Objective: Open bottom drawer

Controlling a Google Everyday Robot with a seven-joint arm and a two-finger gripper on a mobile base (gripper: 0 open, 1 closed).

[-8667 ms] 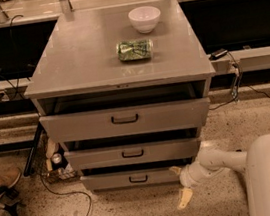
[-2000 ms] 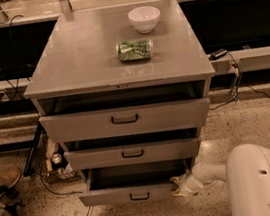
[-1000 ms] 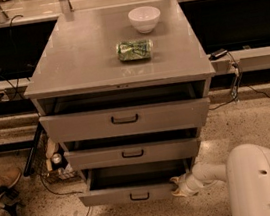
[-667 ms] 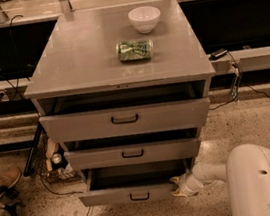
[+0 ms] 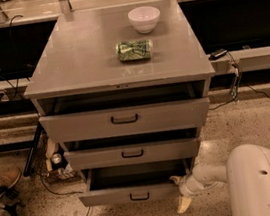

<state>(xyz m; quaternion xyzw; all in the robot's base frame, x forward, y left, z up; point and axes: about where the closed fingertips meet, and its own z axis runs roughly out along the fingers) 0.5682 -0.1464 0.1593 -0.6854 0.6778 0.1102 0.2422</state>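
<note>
The bottom drawer stands pulled out, with the claw low at its front's right end, fingers spread wide, gripping nothing.

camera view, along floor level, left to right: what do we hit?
shoe → bottom drawer, pulled out → gripper at that drawer's right front corner → robot arm

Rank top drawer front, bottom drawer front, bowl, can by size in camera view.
top drawer front
bottom drawer front
bowl and can look alike
The gripper is at the bottom drawer's right corner.
</note>
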